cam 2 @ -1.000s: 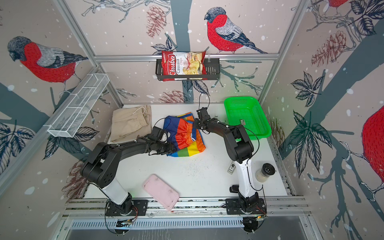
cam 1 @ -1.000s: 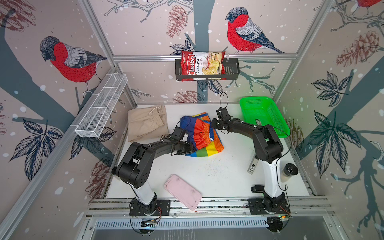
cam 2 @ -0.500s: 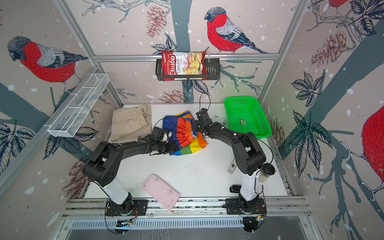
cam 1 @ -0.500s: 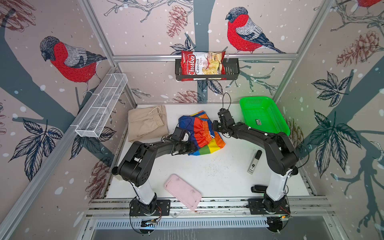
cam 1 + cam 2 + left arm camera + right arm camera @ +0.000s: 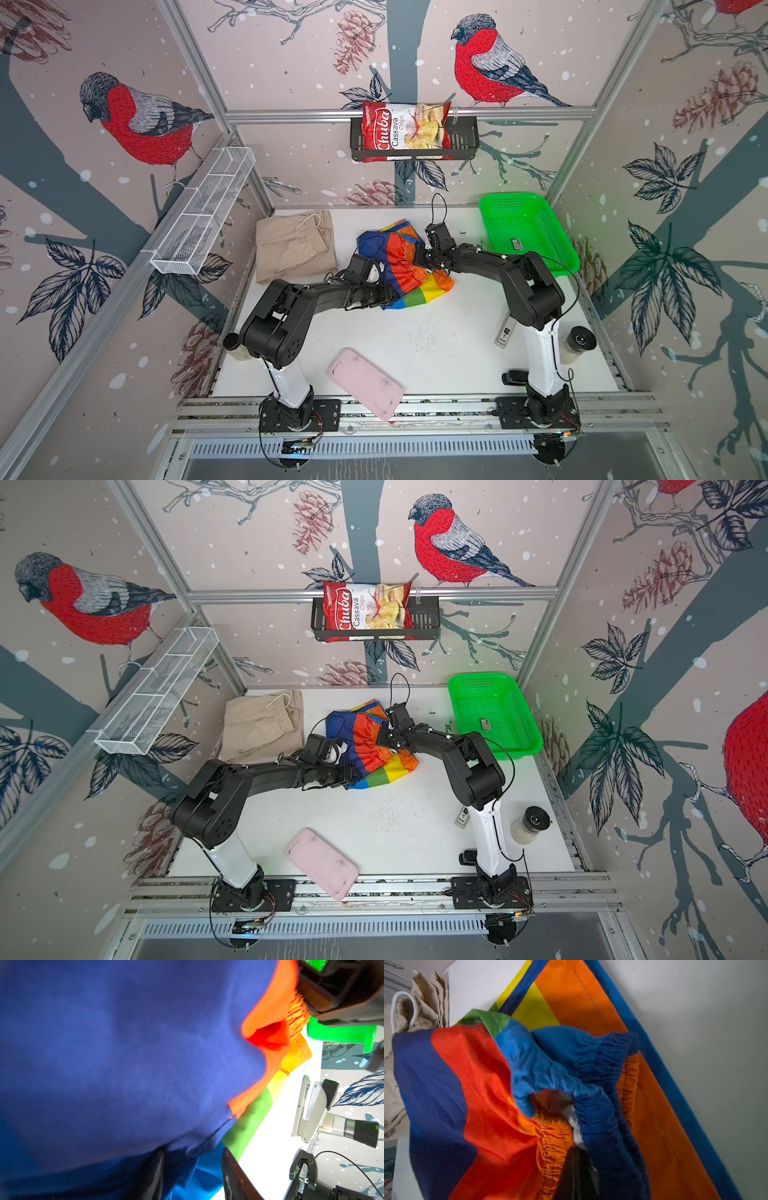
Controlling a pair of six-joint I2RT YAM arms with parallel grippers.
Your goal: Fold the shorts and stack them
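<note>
The striped shorts [image 5: 401, 266] [image 5: 365, 746] lie bunched mid-table, and the beige shorts [image 5: 295, 245] [image 5: 262, 725] lie folded at the back left. My right gripper [image 5: 419, 259] [image 5: 577, 1167] is shut on the striped pair's gathered waistband [image 5: 550, 1142], with orange elastic on one side and blue on the other. My left gripper [image 5: 390, 293] [image 5: 191, 1178] sits low at that pair's front left edge. Its fingers [image 5: 230, 1176] stand apart, with loose blue cloth [image 5: 124, 1053] lying between them and filling most of the left wrist view.
A green mesh basket [image 5: 511, 197] stands at the back right. A pink flat case [image 5: 365, 382] lies at the front edge, and a capped jar [image 5: 579, 345] with a small grey stick [image 5: 505, 332] lies front right. A white wire shelf [image 5: 203, 216] juts from the left wall.
My right gripper slid a little toward the front along the waistband and shut on it. The striped shorts shifted slightly right. The left gripper hardly moved.
</note>
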